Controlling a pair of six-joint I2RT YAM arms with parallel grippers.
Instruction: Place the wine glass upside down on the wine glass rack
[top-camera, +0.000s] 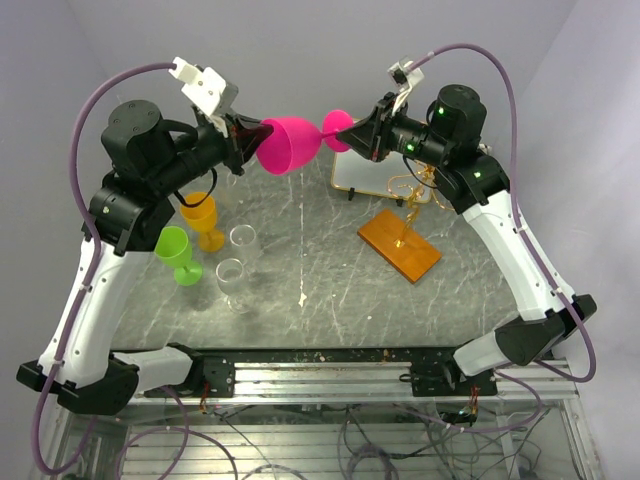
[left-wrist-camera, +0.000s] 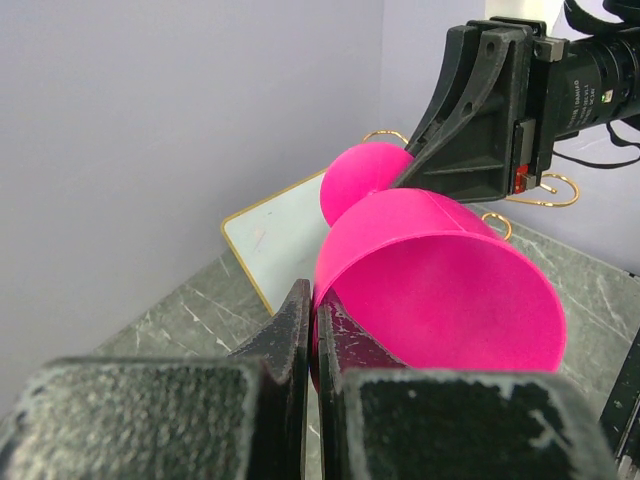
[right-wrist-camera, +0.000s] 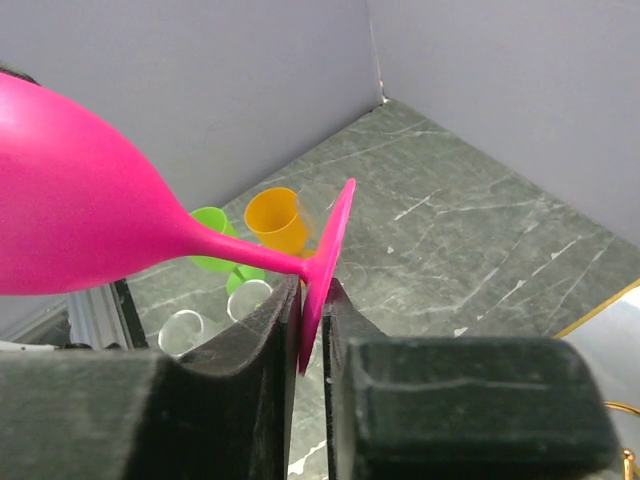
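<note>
Wine glass (top-camera: 295, 143), bright pink, lies sideways in mid-air over the back of the table (top-camera: 320, 270) in my overhead view, bridged between both arms. The wine glass rack (top-camera: 400, 247) stands on the table under the right arm, apart from the glass. Left wrist view: my left gripper (left-wrist-camera: 313, 305) is pressed together on the bowl's rim. Right wrist view: my right gripper (right-wrist-camera: 312, 300) pinches the glass's flat foot.
</note>
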